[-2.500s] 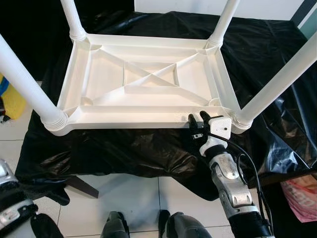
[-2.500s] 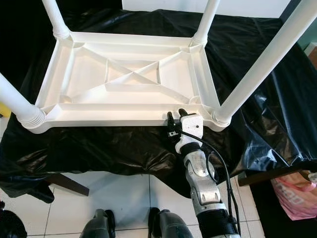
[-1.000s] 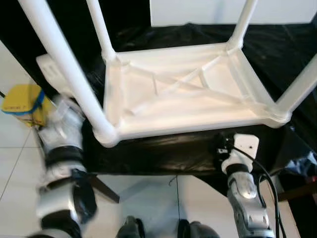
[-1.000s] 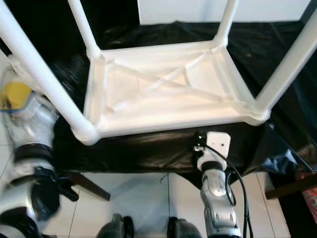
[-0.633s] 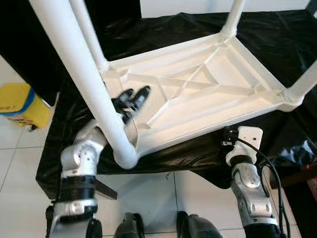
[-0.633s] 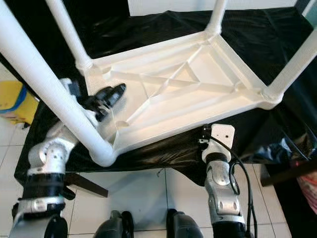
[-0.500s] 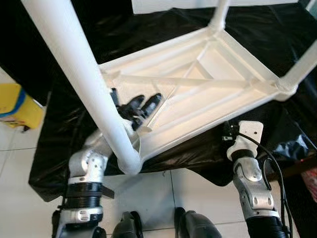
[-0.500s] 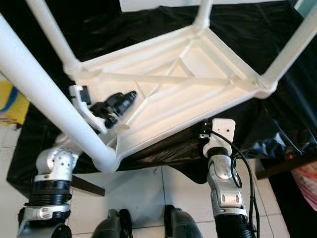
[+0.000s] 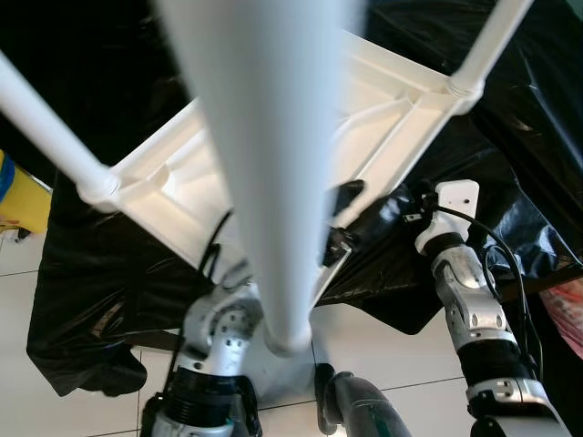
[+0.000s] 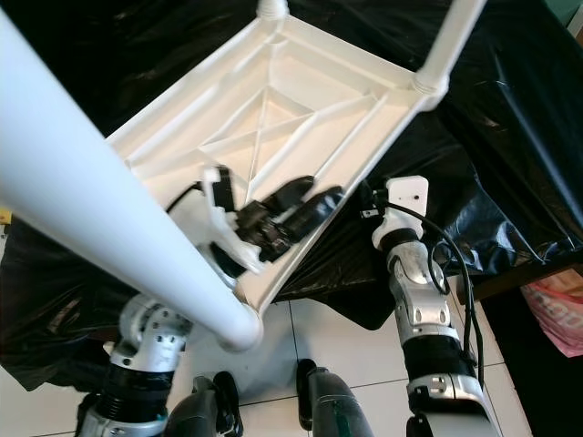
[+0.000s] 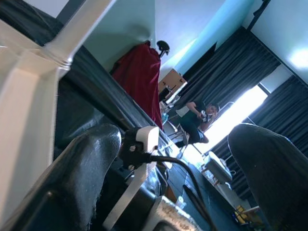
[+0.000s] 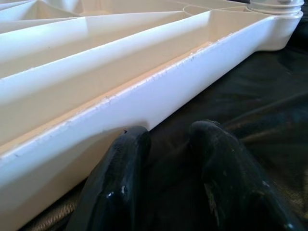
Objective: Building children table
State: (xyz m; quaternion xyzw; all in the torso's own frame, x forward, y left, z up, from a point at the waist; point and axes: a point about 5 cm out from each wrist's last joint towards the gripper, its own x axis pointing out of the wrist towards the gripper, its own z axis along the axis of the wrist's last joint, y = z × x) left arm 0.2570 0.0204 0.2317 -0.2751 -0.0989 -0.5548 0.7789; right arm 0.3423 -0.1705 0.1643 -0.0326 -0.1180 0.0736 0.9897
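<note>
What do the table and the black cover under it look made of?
Table: looks like moulded white plastic, smooth and semi-glossy, with cast ribs and threaded leg sockets. Cover: probably thin plastic sheeting, since it is shiny and crinkled.

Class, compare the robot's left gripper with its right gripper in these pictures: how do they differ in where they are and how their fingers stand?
The left gripper is raised over the near rim of the upturned white table; the right gripper sits low beside that rim, over the black sheet. The left gripper's fingers stand wide apart; the right gripper's lie nearly together, with a narrow gap. Both have two long black fingers and hold nothing.
</note>
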